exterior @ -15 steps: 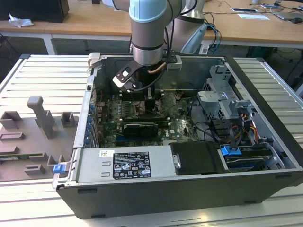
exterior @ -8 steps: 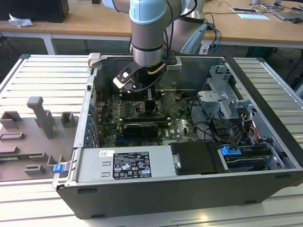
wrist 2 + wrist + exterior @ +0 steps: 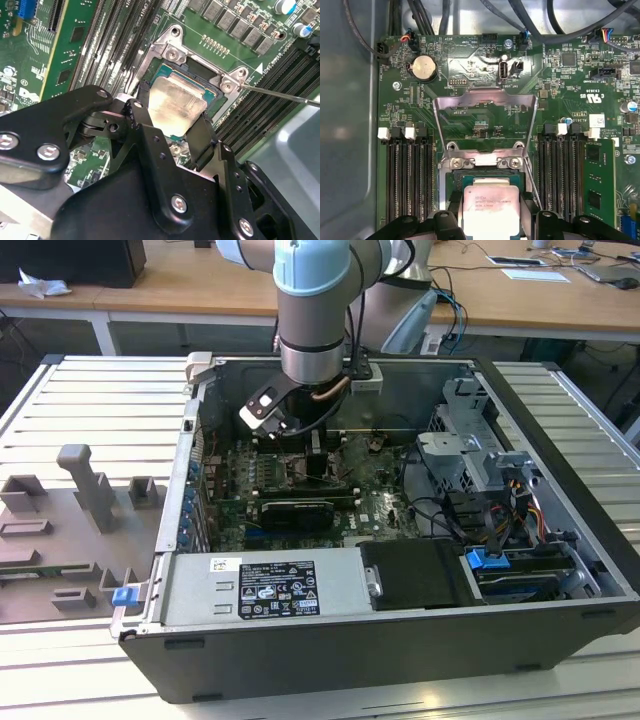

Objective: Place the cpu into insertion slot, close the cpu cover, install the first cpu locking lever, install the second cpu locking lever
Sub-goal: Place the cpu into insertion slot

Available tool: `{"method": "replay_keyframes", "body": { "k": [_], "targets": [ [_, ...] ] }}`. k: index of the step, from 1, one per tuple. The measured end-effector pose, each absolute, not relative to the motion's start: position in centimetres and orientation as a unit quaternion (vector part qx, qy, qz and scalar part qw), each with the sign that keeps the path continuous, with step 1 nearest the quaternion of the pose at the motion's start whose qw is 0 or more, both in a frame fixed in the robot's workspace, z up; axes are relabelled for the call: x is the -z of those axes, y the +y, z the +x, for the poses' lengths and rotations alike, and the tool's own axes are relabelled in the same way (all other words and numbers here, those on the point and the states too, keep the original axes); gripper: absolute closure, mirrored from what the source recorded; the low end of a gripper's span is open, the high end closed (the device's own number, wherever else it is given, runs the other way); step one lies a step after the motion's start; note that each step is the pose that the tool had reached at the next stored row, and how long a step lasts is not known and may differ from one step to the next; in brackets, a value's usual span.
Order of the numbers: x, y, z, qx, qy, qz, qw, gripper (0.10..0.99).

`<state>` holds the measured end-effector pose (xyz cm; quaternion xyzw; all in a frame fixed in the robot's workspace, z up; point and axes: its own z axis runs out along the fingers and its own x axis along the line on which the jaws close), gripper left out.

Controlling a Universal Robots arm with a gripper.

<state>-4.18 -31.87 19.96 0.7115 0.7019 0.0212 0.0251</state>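
- Step one is in hand: the gripper (image 3: 174,111) jaws pinch the cpu (image 3: 176,100) by two opposite edges, with the black fingers (image 3: 205,135) touching its sides.
- The cpu sits at the insertion slot (image 3: 171,50), low inside the silver rim. I cannot tell if it is fully seated or slightly tilted.
- The cpu cover (image 3: 485,96) is swung open, tipped back from the socket on its hinge, and not yet closed.
- A locking lever (image 3: 280,94) stands free just beside the socket, unlatched.
- Judgement: the cover and both levers are left, so the job is about at the first of four steps.
- Exterior view, left to right:
  - The grey fixture block (image 3: 70,530) is at 9 o'clock of the computer case (image 3: 300,660). It is matte moulded plastic with chunky steps.
  - The arm (image 3: 312,310) hangs in at 12 o'clock, a smooth round tube in pale blue and grey.
  - The drive cage (image 3: 470,455) is at 3 o'clock of the wrist and is perforated bright sheet metal.
- The cpu face is pale brushed metal, a flat square with rounded corners on a green base.
- The socket rim is shiny stamped steel with screw heads.
- The cover is a thin steel frame with a window.
- The lever is a slim steel rod.
- The memory slots (image 3: 407,175) are long, narrow black plastic, flanking the socket on a glossy green board.
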Motion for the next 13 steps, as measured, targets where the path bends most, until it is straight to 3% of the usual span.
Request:
{"method": "replay_keyframes", "body": {
  "k": [5, 7, 8, 13],
  "targets": [
    [-19.9, -31.84, -4.18, -0.02, 0.702, 0.711, 0.026, 0.545],
    [-19.89, -31.84, -4.18, -0.02, 0.702, 0.711, 0.026, 0.533],
    [-19.89, -31.81, -4.18, -0.02, 0.702, 0.712, 0.026, 0.475],
    [-19.88, -31.5, -4.07, -0.02, 0.702, 0.711, 0.026, 0.475]
  ]
}}
